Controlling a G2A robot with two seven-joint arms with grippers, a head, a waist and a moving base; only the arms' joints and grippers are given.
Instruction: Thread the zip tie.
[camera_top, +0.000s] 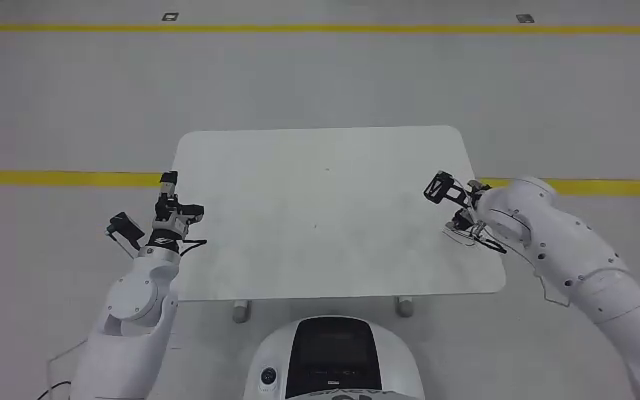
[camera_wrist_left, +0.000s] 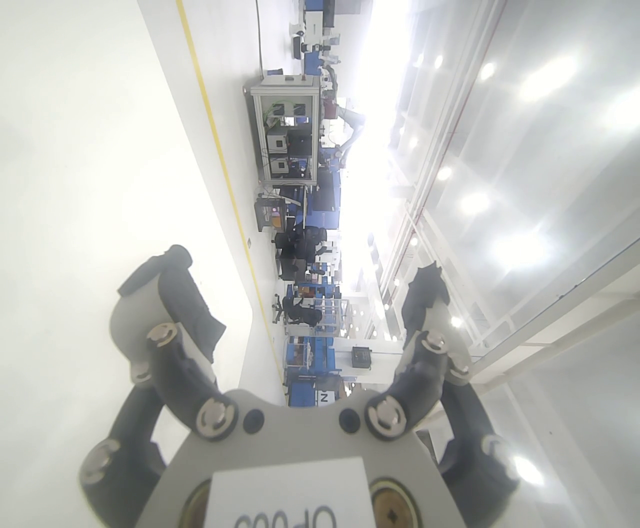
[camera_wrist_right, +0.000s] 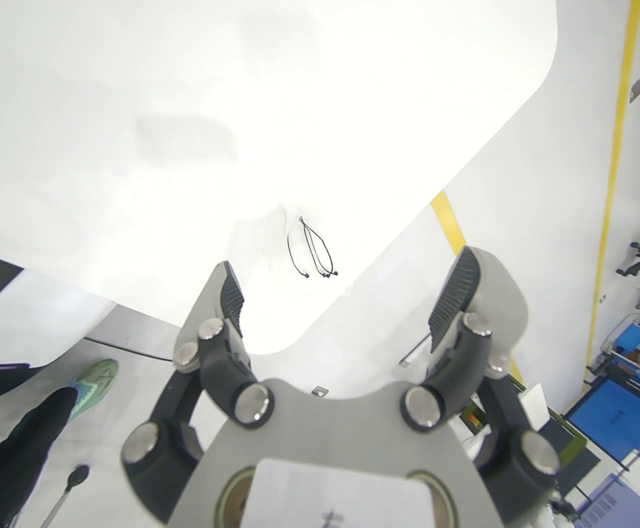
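Left gripper (camera_wrist_left: 300, 270) sat wide open, empty, at the table's (camera_top: 320, 200) 9 o'clock edge. Right gripper (camera_wrist_right: 350, 280) was wide open, empty, near black zip ties (camera_wrist_right: 312, 250) lying by the 3 o'clock edge.

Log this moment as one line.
left gripper: jaws open, empty | right gripper: jaws open, empty, near zip ties | zip ties: lying on table near corner

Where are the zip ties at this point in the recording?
In the right wrist view, the zip ties lie loose on the white table, close to its right edge near the front corner, just beyond the open right gripper.
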